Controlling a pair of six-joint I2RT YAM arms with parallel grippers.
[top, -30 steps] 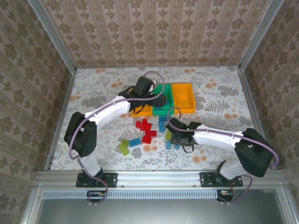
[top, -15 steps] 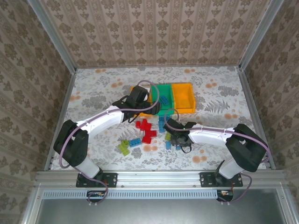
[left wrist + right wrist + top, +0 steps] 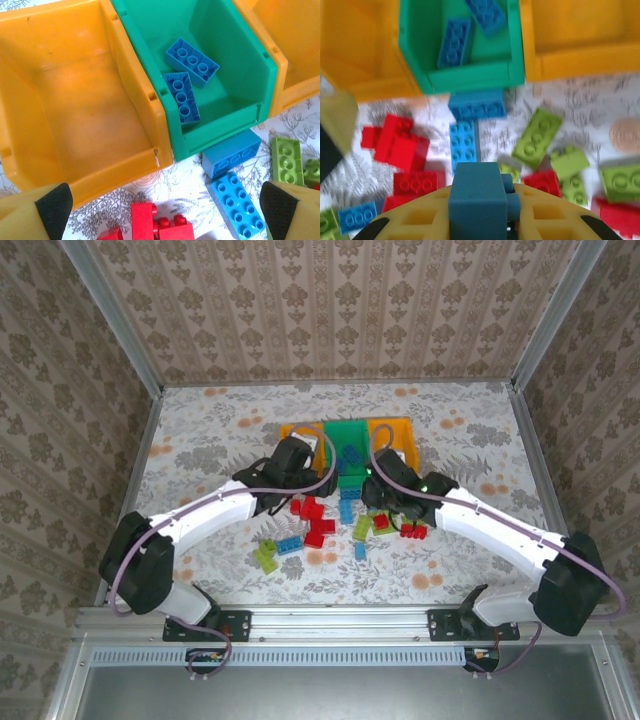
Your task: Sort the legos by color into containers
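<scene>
The right gripper point(image 3: 385, 492) has clamped a blue brick point(image 3: 476, 194) and swung toward the green bin point(image 3: 470, 80), left gripper point(image 3: 165, 205) backing off, jaws wide apart.

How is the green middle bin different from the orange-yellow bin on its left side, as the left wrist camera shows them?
Colour: the green middle bin is green, and the left orange-yellow bin is orange-yellow. Contents: the green middle bin holds two blue bricks, while the left orange-yellow bin holds none. Both are open rectangular bins, joined side by side.
</scene>
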